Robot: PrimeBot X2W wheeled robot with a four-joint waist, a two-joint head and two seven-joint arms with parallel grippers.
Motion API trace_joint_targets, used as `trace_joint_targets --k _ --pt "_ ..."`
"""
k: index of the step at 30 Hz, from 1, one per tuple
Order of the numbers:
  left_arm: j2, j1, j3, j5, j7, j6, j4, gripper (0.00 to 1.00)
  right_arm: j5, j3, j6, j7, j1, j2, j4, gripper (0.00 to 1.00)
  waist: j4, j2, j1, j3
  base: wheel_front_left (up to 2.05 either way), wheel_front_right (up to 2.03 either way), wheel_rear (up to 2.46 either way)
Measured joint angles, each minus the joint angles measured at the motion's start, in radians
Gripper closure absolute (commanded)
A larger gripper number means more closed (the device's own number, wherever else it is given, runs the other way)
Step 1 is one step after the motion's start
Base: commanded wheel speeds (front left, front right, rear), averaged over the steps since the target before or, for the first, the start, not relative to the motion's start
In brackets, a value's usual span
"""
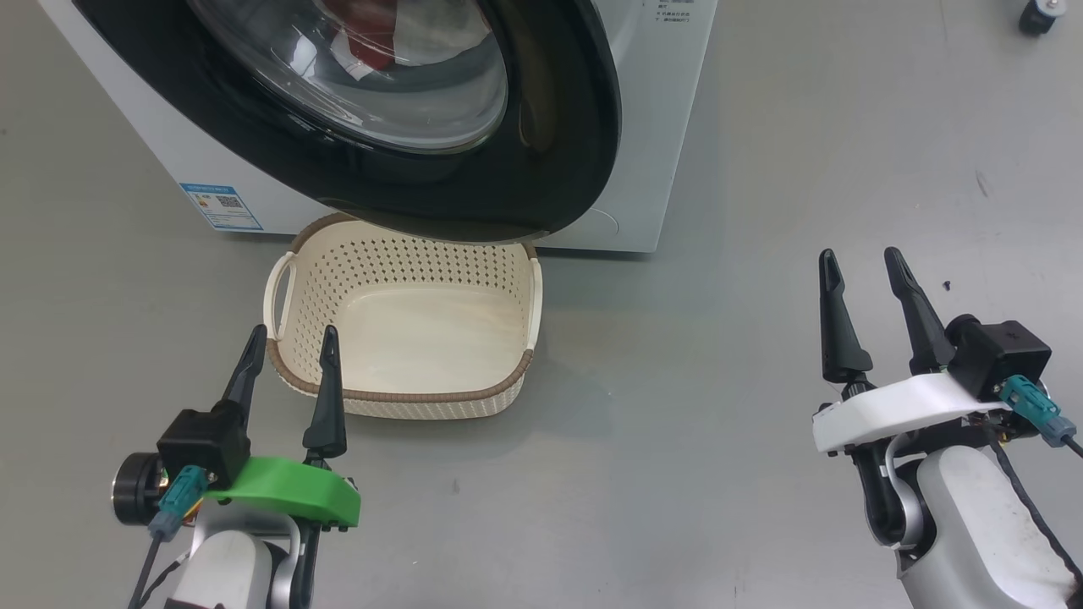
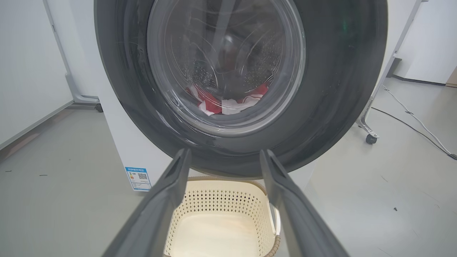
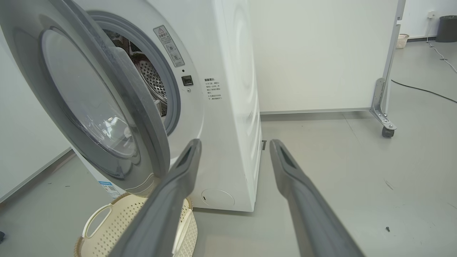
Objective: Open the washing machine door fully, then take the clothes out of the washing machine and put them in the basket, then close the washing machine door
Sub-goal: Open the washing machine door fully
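Note:
The white washing machine (image 1: 651,110) stands ahead with its round black-rimmed door (image 1: 558,152) partly swung out over the basket. In the right wrist view the door (image 3: 107,107) stands ajar, with the steel drum showing in the gap. Red and white clothes (image 2: 225,101) lie in the drum behind the glass. The cream basket (image 1: 406,397) sits empty on the floor below the door. My left gripper (image 1: 292,347) is open at the basket's near left corner, holding nothing. My right gripper (image 1: 863,271) is open over bare floor to the right, well clear of the machine.
Grey floor surrounds the machine. A white partition on wheeled feet (image 3: 387,130) stands behind and to the right, with a black cable (image 3: 425,91) on the floor. A caster (image 1: 1041,17) sits at the far right. A blue label (image 1: 220,207) marks the machine's lower front.

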Motion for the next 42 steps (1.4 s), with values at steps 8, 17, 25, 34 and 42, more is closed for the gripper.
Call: trace_joint_targets --k 8,17,25,34,42 --pt "0.000 0.000 0.000 0.000 0.000 0.000 0.000 0.00 -0.009 -0.009 0.008 0.000 0.007 0.009 -0.004 0.00 0.001 0.0000 0.0000 0.000 0.00 0.00 0.00" --pt "0.000 0.000 0.000 0.000 0.000 0.000 0.000 0.00 -0.018 -0.020 0.016 0.000 0.016 0.016 -0.007 0.00 0.004 0.0000 0.0000 -0.001 0.00 0.00 0.00" --pt "0.000 0.000 0.000 0.000 0.000 0.000 0.000 0.00 -0.027 -0.032 0.017 0.000 0.017 0.018 -0.014 0.00 0.006 0.0000 0.0000 0.001 0.00 0.00 0.00" --pt "0.000 0.000 -0.018 0.000 0.000 -0.009 -0.001 0.00 -0.056 -0.038 0.026 0.000 0.013 -0.002 -0.027 0.00 0.015 0.0000 0.0000 0.014 0.00 0.00 0.00" --pt "0.000 -0.001 -0.035 0.000 0.000 -0.010 -0.005 0.00 -0.082 -0.024 0.045 0.000 -0.060 -0.043 -0.030 0.00 0.033 0.0000 0.0000 0.040 0.00 0.00 0.00"
